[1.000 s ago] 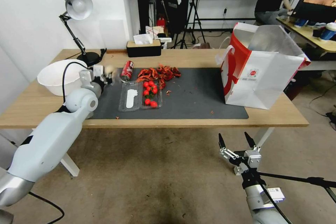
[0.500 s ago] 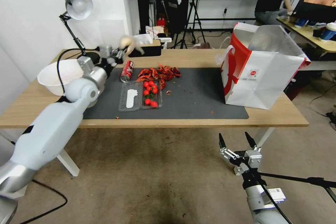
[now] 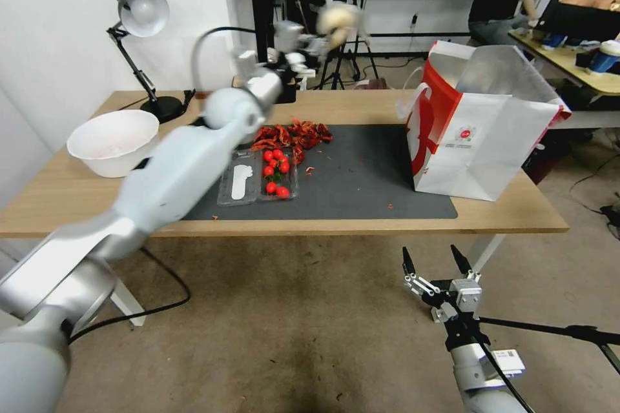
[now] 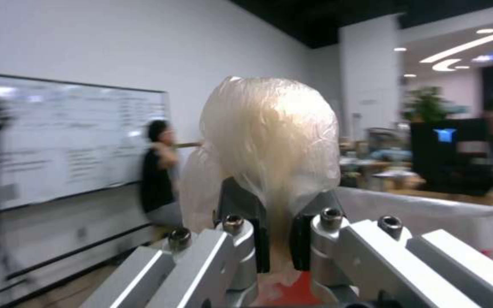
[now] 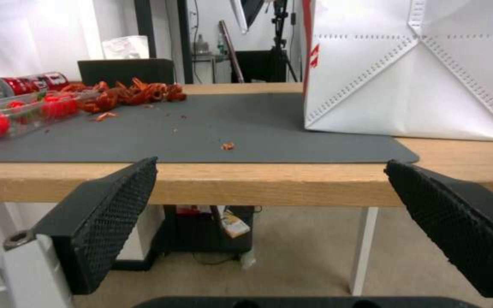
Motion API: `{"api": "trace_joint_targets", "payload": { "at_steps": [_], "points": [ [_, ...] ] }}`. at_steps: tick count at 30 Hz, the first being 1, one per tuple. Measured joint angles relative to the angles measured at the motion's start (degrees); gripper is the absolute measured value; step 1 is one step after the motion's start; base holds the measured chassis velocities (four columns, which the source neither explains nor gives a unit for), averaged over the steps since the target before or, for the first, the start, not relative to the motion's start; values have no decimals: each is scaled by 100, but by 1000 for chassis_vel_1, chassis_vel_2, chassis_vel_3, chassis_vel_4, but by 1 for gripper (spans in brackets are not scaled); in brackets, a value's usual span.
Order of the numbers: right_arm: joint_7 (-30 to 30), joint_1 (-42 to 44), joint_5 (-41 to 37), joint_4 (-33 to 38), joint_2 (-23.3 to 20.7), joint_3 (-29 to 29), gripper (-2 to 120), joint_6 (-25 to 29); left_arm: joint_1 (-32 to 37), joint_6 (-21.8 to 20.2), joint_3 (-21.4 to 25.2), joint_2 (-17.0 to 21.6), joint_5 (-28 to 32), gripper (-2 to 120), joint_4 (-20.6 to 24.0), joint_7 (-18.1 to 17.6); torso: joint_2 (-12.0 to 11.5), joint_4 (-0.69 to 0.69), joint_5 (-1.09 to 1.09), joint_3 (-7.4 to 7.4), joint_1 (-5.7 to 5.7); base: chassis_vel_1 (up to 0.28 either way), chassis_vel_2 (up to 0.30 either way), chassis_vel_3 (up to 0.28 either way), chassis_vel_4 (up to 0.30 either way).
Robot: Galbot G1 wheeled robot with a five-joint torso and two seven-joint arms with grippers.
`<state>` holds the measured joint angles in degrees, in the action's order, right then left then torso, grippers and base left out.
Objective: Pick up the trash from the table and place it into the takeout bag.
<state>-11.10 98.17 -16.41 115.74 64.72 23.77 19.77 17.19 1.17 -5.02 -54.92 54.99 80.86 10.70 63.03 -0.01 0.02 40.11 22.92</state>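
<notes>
My left gripper point(image 3: 321, 45) is raised high above the back of the table point(image 3: 361, 103), left of the takeout bag point(image 3: 478, 142). It is shut on the plastic-wrapped beige lump point(image 3: 339, 16). The left wrist view shows the lump point(image 4: 269, 137) bulging above the left gripper point(image 4: 279, 239), pinched at its base by the dark pads. The red drink can point(image 5: 24, 83) lies on its side at the mat's far corner. My right gripper point(image 3: 431, 258) hangs open below the table's front edge, and its fingers point(image 5: 109, 214) hold nothing. The white and red bag point(image 5: 406, 72) stands open on the table's right end.
A white basin point(image 3: 113, 142) and a desk lamp point(image 3: 139, 13) occupy the table's left end. A clear tray of small tomatoes point(image 3: 274, 171) and a heap of red scraps point(image 3: 290, 135) lie on the dark mat point(image 3: 361, 174). A tripod leg point(image 3: 549, 329) crosses the floor by my right arm.
My left arm has lifted the wrapped lump from low over the table's left side, up and rightward towards the bag. The right arm has stayed put.
</notes>
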Motion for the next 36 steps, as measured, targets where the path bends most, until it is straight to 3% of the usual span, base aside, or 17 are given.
{"api": "trace_joint_targets", "payload": {
  "at_steps": [3, 8, 9, 10, 12, 13, 15, 16, 25, 28, 33, 36],
  "points": [
    [0, 14, 26, 0, 34, -6, 100, -2, -728, 113, -552, -527, 134, 5, -323, 129, 0, 1, 0, 0, 0, 0, 0, 0, 0],
    [1, 29, 46, 0, 95, -8, 100, -2, -1225, 222, -1122, -1018, 218, 5, -573, 304, 0, -4, 2, 0, 0, 0, 0, 0, 0],
    [2, 30, 59, 1, 118, -8, 100, -1, -1402, 254, -1403, -1200, 277, 5, -670, 454, 0, 2, 0, 0, 0, 0, 0, 0, 0],
    [2, 30, 59, 1, 118, -8, 100, -1, -1402, 254, -1403, -1200, 277, 5, -670, 454, 0, 2, 0, 0, 0, 0, 0, 0, 0],
    [3, 54, 84, 1, 153, 19, 100, 28, -1826, 279, -1938, -1633, 453, 5, -950, 920, 0, 0, 0, 0, 0, 0, 0, 0, 0],
    [3, 54, 84, 1, 153, 19, 100, 28, -1826, 279, -1938, -1633, 453, 5, -950, 920, 0, 0, 0, 0, 0, 0, 0, 0, 0],
    [17, 114, 81, -6, 174, 117, 100, 90, -2185, 287, -2208, -2019, 488, 5, -1322, 1489, 0, 2, -1, 0, 0, 0, 0, 0, 0],
    [23, 132, 71, -11, 180, 146, 100, 108, -2273, 286, -2269, -2135, 490, 5, -1412, 1597, 0, 3, -1, 0, 0, 0, 0, 0, 0],
    [48, 210, 14, -23, 192, 279, 100, 182, -2791, 271, -2619, -3078, 421, 5, -2107, 1833, 0, 1, 0, 0, 0, 0, 0, 0, 0],
    [66, 244, -14, -34, 194, 317, 100, 230, -3114, 296, -2732, -3532, 219, 5, -2699, 1918, 0, 1, 0, 0, 0, 0, 0, 0, 0],
    [75, 258, -50, -41, 193, 349, 100, 269, -3248, 272, -2846, -3758, -74, 5, -2992, 1865, 0, -1, -1, 0, -1, 0, 0, 0, 0],
    [111, 328, -100, -41, 179, 421, 100, 349, -3268, 155, -3018, -3759, -498, 5, -3127, 1626, 0, 2, -2, 0, -1, 0, 0, 0, 0]
  ]
}}
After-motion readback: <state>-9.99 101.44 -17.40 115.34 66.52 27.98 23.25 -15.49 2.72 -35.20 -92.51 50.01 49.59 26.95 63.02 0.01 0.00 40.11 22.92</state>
